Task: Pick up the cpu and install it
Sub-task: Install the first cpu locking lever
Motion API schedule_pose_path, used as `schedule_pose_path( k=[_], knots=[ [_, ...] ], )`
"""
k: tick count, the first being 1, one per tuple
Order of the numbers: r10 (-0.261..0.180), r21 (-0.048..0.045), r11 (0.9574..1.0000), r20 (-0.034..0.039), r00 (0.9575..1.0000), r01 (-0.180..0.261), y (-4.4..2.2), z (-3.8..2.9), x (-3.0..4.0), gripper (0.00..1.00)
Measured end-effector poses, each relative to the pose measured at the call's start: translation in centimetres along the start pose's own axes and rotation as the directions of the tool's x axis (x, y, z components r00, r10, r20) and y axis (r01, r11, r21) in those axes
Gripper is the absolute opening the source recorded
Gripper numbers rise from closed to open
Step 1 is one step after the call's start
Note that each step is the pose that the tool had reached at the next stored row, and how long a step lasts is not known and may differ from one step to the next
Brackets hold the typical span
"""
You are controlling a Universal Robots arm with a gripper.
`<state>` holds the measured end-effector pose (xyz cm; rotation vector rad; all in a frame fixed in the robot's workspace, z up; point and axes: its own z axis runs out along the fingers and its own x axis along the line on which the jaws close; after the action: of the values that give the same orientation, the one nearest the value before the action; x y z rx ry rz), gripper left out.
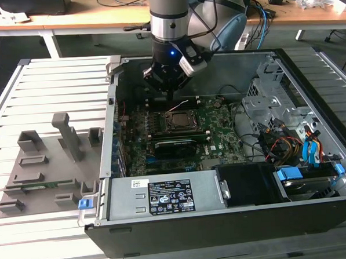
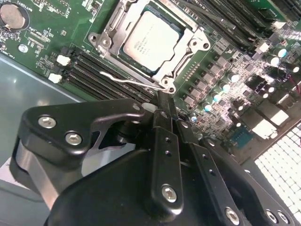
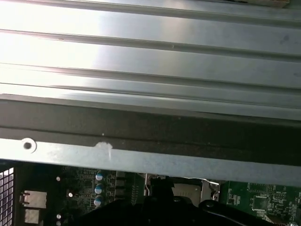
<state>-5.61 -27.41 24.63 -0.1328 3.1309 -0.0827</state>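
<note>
The cpu (image 2: 150, 40) lies flat in the motherboard's socket (image 2: 188, 59), its pale silver top facing up inside the metal frame. In the exterior view the cpu (image 1: 176, 121) sits in the middle of the green board inside the open computer case. My gripper (image 2: 164, 101) hangs just above the board beside the socket, its black fingers (image 2: 162, 141) shut together with nothing between them. The tips are close to the socket's thin wire lever (image 2: 127, 81); whether they touch it I cannot tell. In the exterior view the gripper (image 1: 169, 96) is over the far edge of the socket.
The case walls (image 1: 111, 104) ring the board, with a drive cage and cables (image 1: 284, 141) at the exterior view's right. A grey holder plate with upright blocks (image 1: 53, 165) lies on the slatted table at the exterior view's left. Memory slots (image 2: 101, 73) run beside the socket.
</note>
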Motion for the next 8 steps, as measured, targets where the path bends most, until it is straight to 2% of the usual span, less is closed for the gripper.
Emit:
schedule_pose_path(
  k=[5, 8],
  knots=[
    [0.000, -0.0001, 1.0000, -0.0003, 1.0000, 0.000, 0.10, 0.60, -0.37, 0.11],
    [-0.001, -0.0001, 1.0000, -0.0003, 1.0000, 0.001, 0.34, 1.31, -0.46, 0.11]
  ],
)
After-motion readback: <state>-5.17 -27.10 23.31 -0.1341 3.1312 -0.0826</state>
